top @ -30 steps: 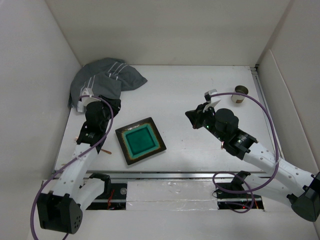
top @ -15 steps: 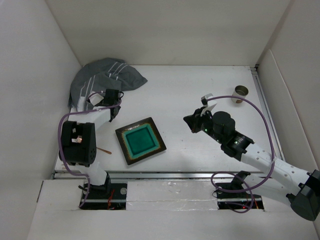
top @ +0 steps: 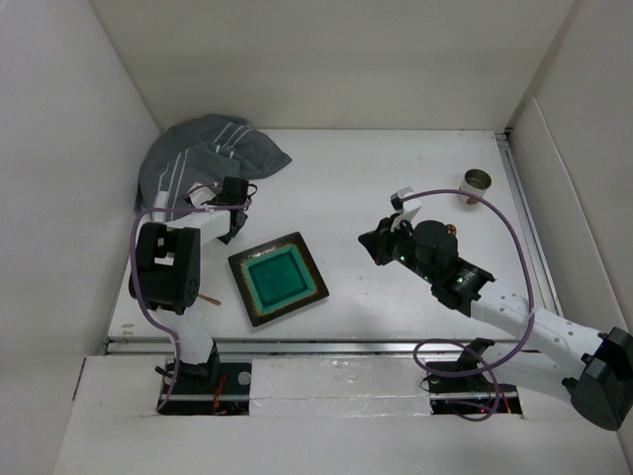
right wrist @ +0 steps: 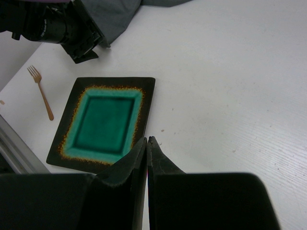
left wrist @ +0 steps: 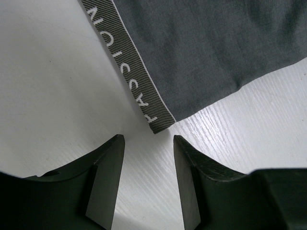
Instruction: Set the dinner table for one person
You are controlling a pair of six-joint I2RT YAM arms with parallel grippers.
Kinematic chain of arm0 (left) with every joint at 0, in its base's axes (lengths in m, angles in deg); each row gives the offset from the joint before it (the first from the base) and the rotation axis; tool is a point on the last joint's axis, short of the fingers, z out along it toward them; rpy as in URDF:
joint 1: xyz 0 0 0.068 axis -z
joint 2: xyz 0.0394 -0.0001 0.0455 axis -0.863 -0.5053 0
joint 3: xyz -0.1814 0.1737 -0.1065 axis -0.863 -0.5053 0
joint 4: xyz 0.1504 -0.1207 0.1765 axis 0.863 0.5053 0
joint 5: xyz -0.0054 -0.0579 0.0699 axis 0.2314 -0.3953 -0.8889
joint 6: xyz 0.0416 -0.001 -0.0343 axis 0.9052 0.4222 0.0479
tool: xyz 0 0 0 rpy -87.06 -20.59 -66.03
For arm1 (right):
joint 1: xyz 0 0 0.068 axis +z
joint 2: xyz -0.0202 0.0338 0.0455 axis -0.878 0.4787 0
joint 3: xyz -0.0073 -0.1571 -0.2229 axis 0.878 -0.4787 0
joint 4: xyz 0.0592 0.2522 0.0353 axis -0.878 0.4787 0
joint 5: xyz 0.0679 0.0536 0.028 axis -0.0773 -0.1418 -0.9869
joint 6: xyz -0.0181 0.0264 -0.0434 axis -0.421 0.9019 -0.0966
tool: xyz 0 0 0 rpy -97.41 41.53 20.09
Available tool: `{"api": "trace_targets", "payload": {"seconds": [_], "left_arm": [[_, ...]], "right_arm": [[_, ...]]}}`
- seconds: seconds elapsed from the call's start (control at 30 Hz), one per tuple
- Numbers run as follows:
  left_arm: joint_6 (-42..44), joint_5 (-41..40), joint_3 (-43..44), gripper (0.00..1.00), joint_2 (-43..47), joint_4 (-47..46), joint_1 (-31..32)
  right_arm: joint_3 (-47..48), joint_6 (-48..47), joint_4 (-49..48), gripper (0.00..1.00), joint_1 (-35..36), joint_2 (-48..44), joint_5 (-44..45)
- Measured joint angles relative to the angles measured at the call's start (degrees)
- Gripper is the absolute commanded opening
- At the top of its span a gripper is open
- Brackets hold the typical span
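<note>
Your L claw (left wrist: pixel 146 143) is spread w/ nothing btwn the fingers. It hangs just over a corner of the crumpled grey cloth mat w/ pale stripes (left wrist: pixel 216 48), and the printed hem band points straight into the gap. Can't tell if the tips touch the surface. Your R claw (right wrist: pixel 147 140) is pressed together & empty, well up over bare top just beside the right edge of the square ceramic plate w/ dark rim & teal glazed centre (right wrist: pixel 103 122).

Step in hand, as I read it: getting the mat laid out. It sits bunched at the far-left corner of the dinner table, the big plain white tabletop (top: pixel 396 168) that carries everything, w/ a metal rail (top: pixel 326 344) along its near edge by the arm bases. The plate is left of centre, off the mat. A thin copper-coloured fork (right wrist: pixel 43 98) lies just left of it. A small round cup (top: pixel 477 183) is far right, well apart.

Next move prob. calls for dropping L a touch, pinching that hem corner only, then dragging it open & flat. Mind the plate, it's near the pull path.

Pose: L arm is folded tight, elbow block high at the left edge, forearm running toward the far side, wrist at the mat's near edge. R arm reaches long from its base at near right, diagonally in to centre, wrist tipped down toward the plate.
</note>
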Motion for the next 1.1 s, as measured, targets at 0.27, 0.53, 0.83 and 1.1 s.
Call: {"api": "trace_targets", "payload": {"seconds": [0.27, 0.53, 0.83, 1.1], "left_arm": [[-2.1, -1.3, 1.3, 0.41, -1.1, 0.9, -0.4], [-2.1, -2.3, 4.5, 0.29, -3.8, 1.0, -2.0], [-1.3, -2.4, 4.4, 0.0, -4.0, 1.1, -2.3], [-1.6, -1.6, -5.7, 0.0, 7.0, -0.5, -1.3]], "right_arm": [[0.0, 0.0, -0.3, 0.1, 0.1, 0.5, -0.5], [0.0, 0.0, -0.3, 0.12, 0.2, 0.1, -0.5], [0.5, 1.0, -3.1, 0.34, 0.6, 4.3, 0.1], [14.8, 1.9, -6.2, 0.46, 0.2, 27.1, 3.5]]}}
